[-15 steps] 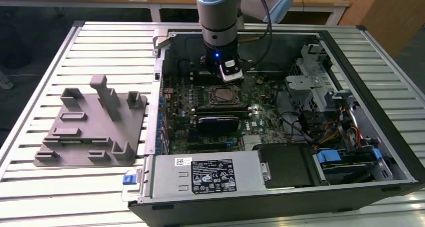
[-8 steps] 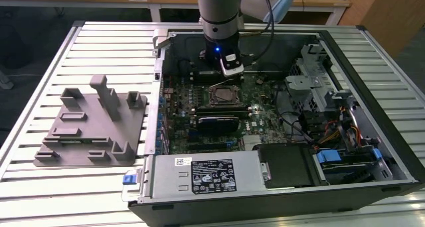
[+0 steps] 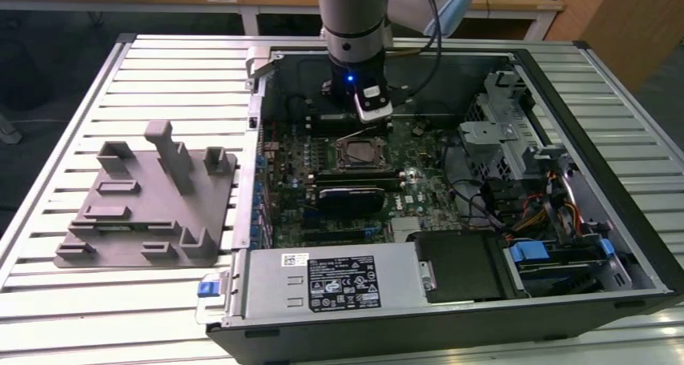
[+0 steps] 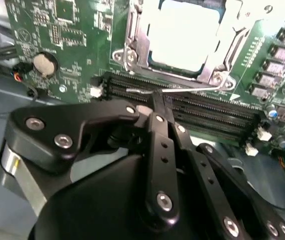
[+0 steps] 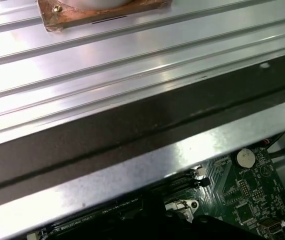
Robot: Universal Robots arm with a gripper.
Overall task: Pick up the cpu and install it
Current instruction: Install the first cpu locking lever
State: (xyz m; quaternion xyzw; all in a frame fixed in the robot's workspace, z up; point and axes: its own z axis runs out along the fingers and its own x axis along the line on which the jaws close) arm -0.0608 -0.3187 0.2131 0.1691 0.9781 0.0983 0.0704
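Apparently seated, the cpu (image 4: 182,35) lies in its socket (image 4: 132,37); jaws together at the lever (image 4: 192,89).

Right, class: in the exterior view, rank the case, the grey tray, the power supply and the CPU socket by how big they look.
Largest to smallest:
1. case
2. grey tray
3. power supply, clearly smaller than the tray
4. CPU socket, farther from the camera, yet plainly smallest

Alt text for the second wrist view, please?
The shut gripper points at the thin wire lever beside the memory slots. Beyond it, the cpu shows bright silver inside the socket frame.
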